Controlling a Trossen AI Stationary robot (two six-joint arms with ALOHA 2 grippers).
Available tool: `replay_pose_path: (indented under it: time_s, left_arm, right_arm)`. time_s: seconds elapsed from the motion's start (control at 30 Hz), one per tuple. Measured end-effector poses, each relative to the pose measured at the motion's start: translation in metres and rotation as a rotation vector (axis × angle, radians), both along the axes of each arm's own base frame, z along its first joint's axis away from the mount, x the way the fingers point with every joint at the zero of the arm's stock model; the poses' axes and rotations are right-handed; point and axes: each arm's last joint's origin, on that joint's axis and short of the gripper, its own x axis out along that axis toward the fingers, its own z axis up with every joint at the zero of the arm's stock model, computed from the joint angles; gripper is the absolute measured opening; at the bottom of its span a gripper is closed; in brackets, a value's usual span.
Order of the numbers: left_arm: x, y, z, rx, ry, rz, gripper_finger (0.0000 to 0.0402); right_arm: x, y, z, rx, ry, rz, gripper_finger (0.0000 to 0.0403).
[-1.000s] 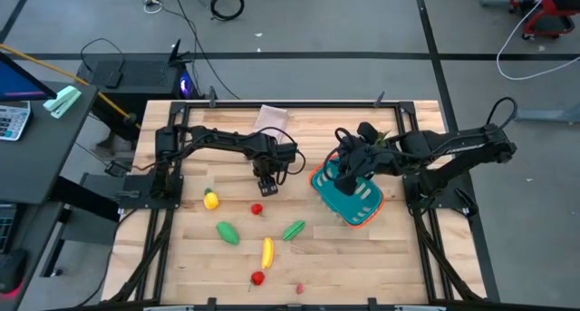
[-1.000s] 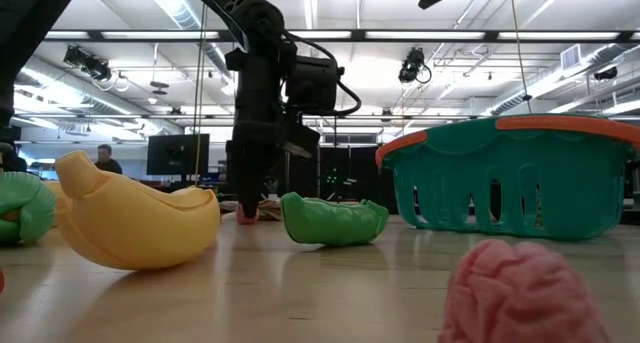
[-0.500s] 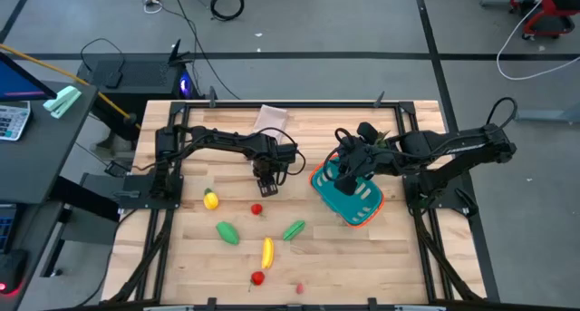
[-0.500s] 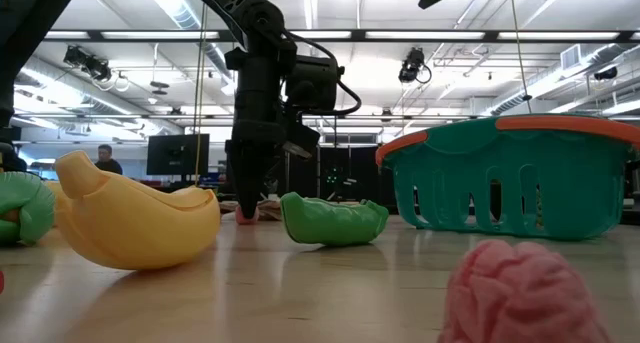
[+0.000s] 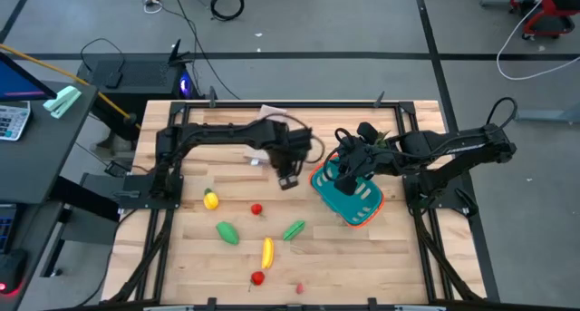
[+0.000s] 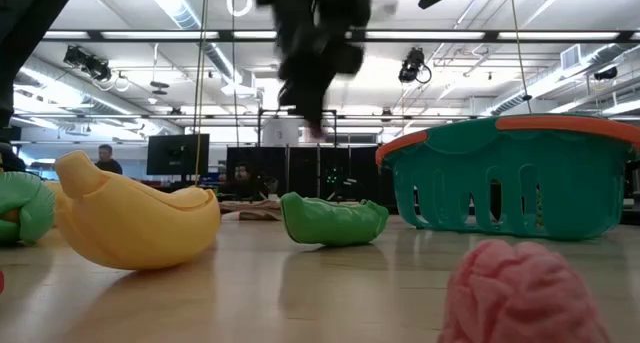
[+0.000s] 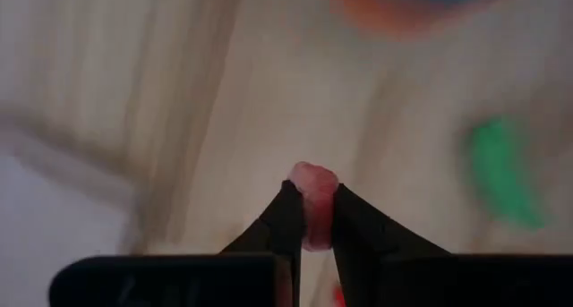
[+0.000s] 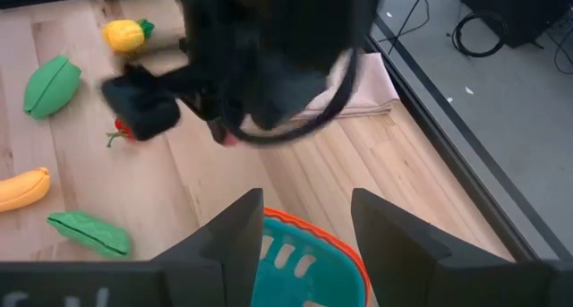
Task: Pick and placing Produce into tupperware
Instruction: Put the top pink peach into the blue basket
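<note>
My left gripper (image 5: 288, 180) hangs raised above the table's middle, just left of the teal basket (image 5: 349, 200), and is shut on a small pink-red piece of produce (image 7: 312, 189). The low view shows that piece (image 6: 318, 133) high above the tabletop. My right gripper (image 8: 304, 225) stands open over the basket's far rim, with nothing between its fingers. On the wood lie a red ball (image 5: 256, 208), a yellow lemon (image 5: 210, 200), two green pods (image 5: 227, 232) (image 5: 294, 229), a banana (image 5: 267, 251) and a second red ball (image 5: 257, 277). My left gripper pinches the small pink-red piece between its two fingertips (image 7: 286, 219), on opposite sides of it. The piece's rounded end (image 7: 313, 174) sticks out past the tips. The fingers point steeply down, and the piece is lifted clear of the table.
A beige folded cloth (image 5: 270, 118) lies at the far edge behind my left arm. A small pink piece (image 5: 299, 288) sits near the front edge. Bare wood shows between the scattered produce and the basket.
My left gripper has shut on the small pink-red piece on the table. It then rose and swung toward the basket on the right. The piece has left the tabletop and hangs in the fingertips. My right arm has kept still.
</note>
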Motion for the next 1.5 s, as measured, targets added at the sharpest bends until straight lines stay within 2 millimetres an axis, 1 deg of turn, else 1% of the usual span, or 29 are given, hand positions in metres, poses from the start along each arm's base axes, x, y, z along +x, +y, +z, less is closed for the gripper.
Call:
replay_pose_path:
  time_s: [0.1, 0.17, 0.23, 0.3, 0.33, 0.37, 0.43, 0.5, 0.53, 0.63, 0.7, 0.73, 0.77, 0.83, 0.87, 0.97, 1.0, 1.1, 1.13, 1.2, 1.27, 1.4, 1.5]
  left_arm:
    - [0.012, -0.005, 0.052, 0.019, -0.192, 0.020, 0.0044]
    - [0.016, -0.009, 0.079, 0.031, -0.311, 0.024, 0.0044]
    - [0.021, -0.012, 0.095, 0.042, -0.415, 0.023, 0.0044]
    - [0.028, -0.016, 0.101, 0.028, -0.499, 0.044, 0.0044]
    - [0.030, -0.018, 0.100, 0.021, -0.523, 0.053, 0.0044]
    - [0.032, -0.019, 0.097, 0.016, -0.525, 0.056, 0.0044]
    - [0.041, -0.022, 0.084, 0.000, -0.519, 0.069, 0.0044]
    - [0.050, -0.024, 0.065, -0.010, -0.477, 0.075, 0.0044]
    - [0.056, -0.025, 0.056, -0.012, -0.469, 0.077, 0.0044]
    - [0.071, -0.024, 0.046, -0.035, -0.525, 0.098, 0.0044]
    - [0.082, -0.023, 0.034, -0.064, -0.553, 0.113, 0.0044]
    - [0.085, -0.022, 0.028, -0.075, -0.545, 0.121, 0.0044]
    - [0.089, -0.023, 0.017, -0.085, -0.515, 0.125, 0.0044]
    - [0.097, -0.025, -0.012, -0.099, -0.451, 0.136, 0.0044]
    - [0.098, -0.026, -0.020, -0.102, -0.427, 0.139, 0.0044]
    - [0.105, -0.028, -0.032, -0.131, -0.415, 0.148, 0.0044]
    - [0.107, -0.030, -0.042, -0.144, -0.389, 0.145, 0.0044]
    - [0.110, -0.036, -0.082, -0.154, -0.272, 0.146, 0.0044]
    - [0.110, -0.039, -0.086, -0.154, -0.265, 0.155, 0.0045]
    - [0.112, -0.042, -0.077, -0.170, -0.306, 0.145, 0.0050]
    - [0.112, -0.044, -0.070, -0.169, -0.330, 0.119, 0.0064]
    - [0.112, -0.043, -0.074, -0.150, -0.314, 0.090, 0.0112]
    - [0.116, -0.042, -0.062, -0.145, -0.352, 0.083, 0.0156]
  right_arm:
    - [0.000, 0.000, 0.000, 0.000, 0.000, 0.000, 0.0181]
    - [0.000, 0.000, 0.000, 0.000, 0.000, 0.000, 0.0181]
    - [0.000, 0.000, 0.000, -0.004, -0.003, -0.008, 0.0181]
    - [0.000, 0.000, 0.000, -0.004, -0.007, -0.012, 0.0180]
    - [0.000, 0.000, 0.001, -0.009, -0.007, -0.008, 0.0179]
    - [-0.001, -0.001, 0.002, -0.021, -0.007, 0.001, 0.0177]
    - [-0.005, -0.001, 0.005, -0.057, -0.021, -0.010, 0.0172]
    - [-0.011, -0.003, 0.011, -0.085, -0.048, -0.033, 0.0165]
    - [-0.017, -0.004, 0.014, -0.091, -0.056, -0.036, 0.0161]
    - [-0.033, -0.007, 0.023, -0.085, -0.080, -0.039, 0.0150]
    - [-0.046, -0.010, 0.030, -0.075, -0.105, -0.048, 0.0144]
    - [-0.051, -0.012, 0.037, -0.076, -0.158, -0.075, 0.0142]
    - [-0.057, -0.014, 0.043, -0.065, -0.200, -0.090, 0.0140]
    - [-0.069, -0.018, 0.046, -0.062, -0.206, -0.101, 0.0139]
    - [-0.073, -0.018, 0.048, -0.055, -0.221, -0.102, 0.0140]
    - [-0.082, -0.020, 0.053, -0.028, -0.262, -0.117, 0.0141]
    - [-0.085, -0.021, 0.055, -0.015, -0.279, -0.123, 0.0142]
    - [-0.091, -0.022, 0.057, -0.012, -0.291, -0.128, 0.0141]
    - [-0.091, -0.022, 0.057, -0.012, -0.292, -0.129, 0.0141]
    - [-0.091, -0.022, 0.056, -0.012, -0.285, -0.125, 0.0141]
    - [-0.091, -0.022, 0.056, -0.013, -0.282, -0.124, 0.0142]
    - [-0.085, -0.021, 0.053, -0.041, -0.246, -0.108, 0.0142]
    - [-0.081, -0.020, 0.051, -0.057, -0.224, -0.095, 0.0142]
